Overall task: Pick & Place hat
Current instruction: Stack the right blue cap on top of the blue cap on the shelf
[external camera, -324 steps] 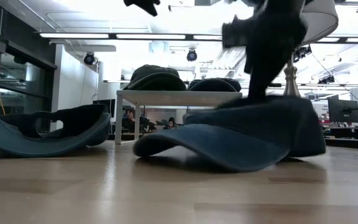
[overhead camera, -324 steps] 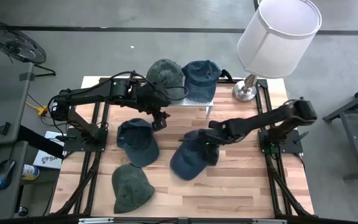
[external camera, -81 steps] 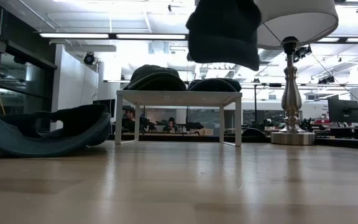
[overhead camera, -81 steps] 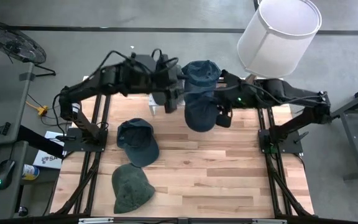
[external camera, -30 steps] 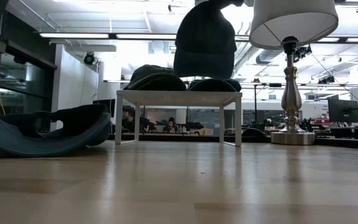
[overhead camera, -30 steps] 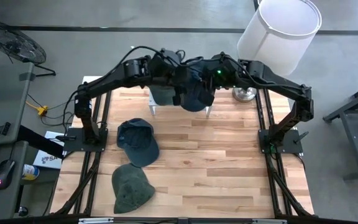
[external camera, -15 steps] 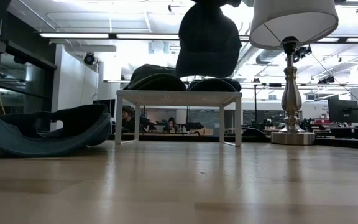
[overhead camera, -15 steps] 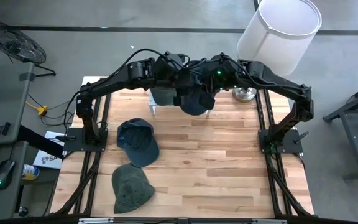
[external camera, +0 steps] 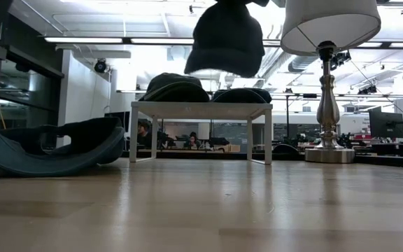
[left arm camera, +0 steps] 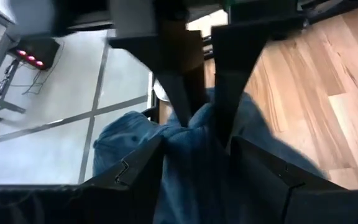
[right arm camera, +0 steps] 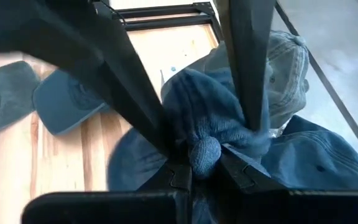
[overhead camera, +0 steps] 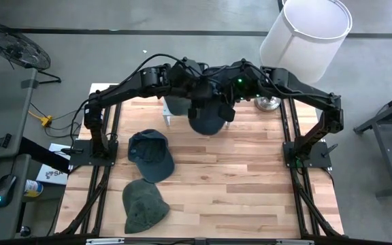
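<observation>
A blue hat (overhead camera: 206, 117) hangs in the air over the near edge of the white stand (external camera: 201, 108) at the table's far side, and shows high up in the low view as the hat (external camera: 226, 38). My left gripper (overhead camera: 197, 95) and my right gripper (overhead camera: 222, 95) meet on its top from opposite sides, only the right one shut on its cloth. A green hat (external camera: 175, 87) and another blue hat (external camera: 241, 94) rest crown-up on the stand's top. My left gripper has a wide bunch of the hat's cloth (left arm camera: 188, 155) between its two spread fingers (right arm camera: 132, 87), slanting down from the table's left. The hat hangs below, clear of the stand. My right gripper pinches a small gathered fold of the hat's cloth (right arm camera: 204, 148) between its fingertips, slanting down from the table's right, right between the left gripper's fingers. The hat hangs slack below it.
A blue hat (overhead camera: 150, 154) and a green hat (overhead camera: 143, 204) lie on the wooden table's left half. A lamp with a white shade (overhead camera: 305, 30) stands at the far right corner, its base (overhead camera: 267, 102) beside the stand. The table's middle and right are bare wood.
The held hat has swung a little toward the table's near edge and tipped, so that it shows broader and less long in the low view. My left gripper has rolled at the wrist; my right gripper keeps its hold.
</observation>
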Robot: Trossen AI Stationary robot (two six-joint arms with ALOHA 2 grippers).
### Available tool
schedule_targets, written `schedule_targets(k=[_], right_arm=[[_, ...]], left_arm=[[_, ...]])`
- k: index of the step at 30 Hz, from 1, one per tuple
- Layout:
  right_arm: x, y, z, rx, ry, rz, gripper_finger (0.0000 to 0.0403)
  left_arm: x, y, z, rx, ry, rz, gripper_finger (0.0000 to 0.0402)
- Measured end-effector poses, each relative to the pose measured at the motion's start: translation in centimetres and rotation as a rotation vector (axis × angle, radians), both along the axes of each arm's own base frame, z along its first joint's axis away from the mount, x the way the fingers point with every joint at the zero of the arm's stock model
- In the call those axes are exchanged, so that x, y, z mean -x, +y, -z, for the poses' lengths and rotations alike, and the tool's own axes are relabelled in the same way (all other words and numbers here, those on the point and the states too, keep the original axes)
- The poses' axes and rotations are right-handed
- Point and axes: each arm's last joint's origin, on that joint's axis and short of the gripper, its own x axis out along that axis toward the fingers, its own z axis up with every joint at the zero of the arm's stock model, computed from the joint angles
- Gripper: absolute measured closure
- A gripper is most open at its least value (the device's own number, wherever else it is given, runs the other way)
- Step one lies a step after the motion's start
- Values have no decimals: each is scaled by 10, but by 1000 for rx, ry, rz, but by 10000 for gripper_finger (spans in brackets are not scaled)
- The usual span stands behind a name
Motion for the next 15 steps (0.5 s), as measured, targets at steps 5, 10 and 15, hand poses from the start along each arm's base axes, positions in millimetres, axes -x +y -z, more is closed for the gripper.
schedule_targets(k=[5, 10, 15], right_arm=[[-1, 2, -1, 1, -5, -7, 380], [-1, 4, -1, 0, -2, -11, 380], [0, 4, -1, -9, 2, -1, 380]], left_arm=[[-5, -2, 7, 6, 36, 17, 219], [-7, -6, 12, -24, 79, -24, 256], [-7, -5, 13, -23, 82, -38, 343]])
